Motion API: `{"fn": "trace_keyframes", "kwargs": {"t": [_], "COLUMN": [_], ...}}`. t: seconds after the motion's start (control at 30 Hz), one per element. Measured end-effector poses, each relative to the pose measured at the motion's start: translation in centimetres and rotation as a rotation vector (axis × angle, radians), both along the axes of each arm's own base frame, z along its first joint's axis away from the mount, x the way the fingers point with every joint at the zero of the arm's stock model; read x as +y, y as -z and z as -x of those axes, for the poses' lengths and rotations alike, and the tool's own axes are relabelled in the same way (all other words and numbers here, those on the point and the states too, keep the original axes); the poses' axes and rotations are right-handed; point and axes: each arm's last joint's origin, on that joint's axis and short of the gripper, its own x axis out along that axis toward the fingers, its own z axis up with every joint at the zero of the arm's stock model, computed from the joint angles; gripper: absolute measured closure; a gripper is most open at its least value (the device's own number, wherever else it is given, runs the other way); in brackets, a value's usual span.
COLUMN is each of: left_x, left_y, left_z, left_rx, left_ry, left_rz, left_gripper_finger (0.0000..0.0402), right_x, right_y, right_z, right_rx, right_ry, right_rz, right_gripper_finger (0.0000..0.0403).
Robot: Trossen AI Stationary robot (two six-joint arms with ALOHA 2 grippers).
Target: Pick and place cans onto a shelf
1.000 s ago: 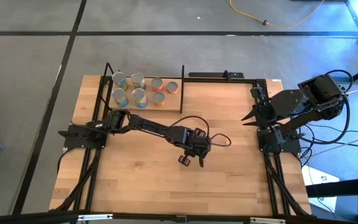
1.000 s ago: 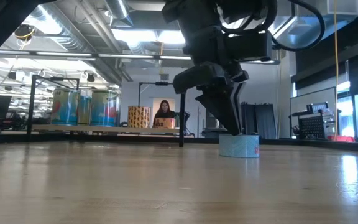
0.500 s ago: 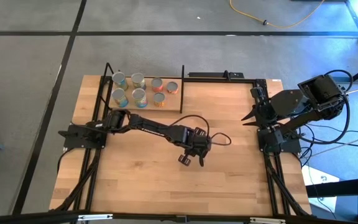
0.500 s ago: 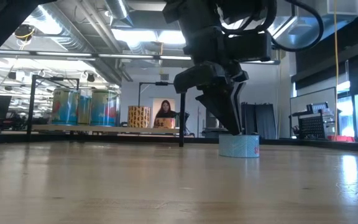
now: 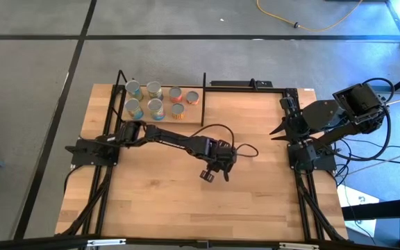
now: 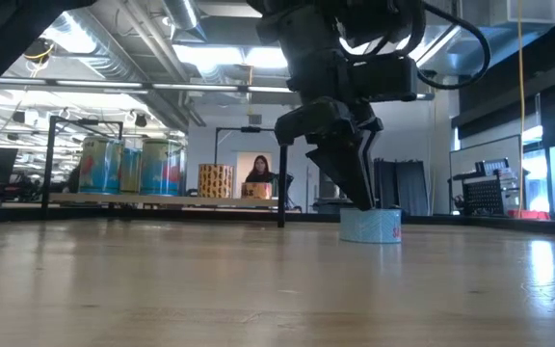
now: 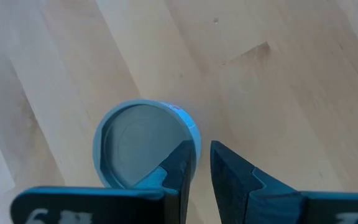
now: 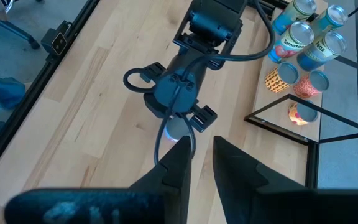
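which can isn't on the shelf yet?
The short blue-labelled can standing alone mid-table under the left gripper. The other cans stand grouped on the light wooden shelf at the far-left corner.

Light wooden table [image 5: 151, 208] bearing at its far left corner a black-framed shelf [image 5: 193, 112] with seven cans [image 5: 155, 107] clustered on it, plus one blue can [image 6: 371, 226] standing alone near the table's middle.

loose can [image 6: 371, 226]: blue label, upright, mid-table
shelved cans [image 5: 155, 99]: seven, upright, clustered
shelf [image 5: 194, 112]: wooden board, table's far-left corner
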Motion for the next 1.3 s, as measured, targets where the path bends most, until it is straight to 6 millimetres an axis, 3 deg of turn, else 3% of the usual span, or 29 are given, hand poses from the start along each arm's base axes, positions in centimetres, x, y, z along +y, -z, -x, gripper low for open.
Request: {"fn": "trace_keyframes", "kwargs": {"t": [0.53,1.3], "left_x": [0.5,1.03], "left_y": [-0.35,-0.01], "left_z": [-0.12,-0.05], "left_rx": [-0.026,0.0], "left_ry": [-0.013,-0.013], "left_rz": [-0.076,-0.016], "left_gripper_finger": [0.0349,0.0349], "right_x": [0.0,0.0], "right_y": [0.0,0.0], "right_z": [0.0,0.0], "right_rx": [0.0,0.0], "right_ry": [0.0,-0.003], "right_rz": [0.0,0.003], "right_gripper_finger": [0.0334,0.0334]}}
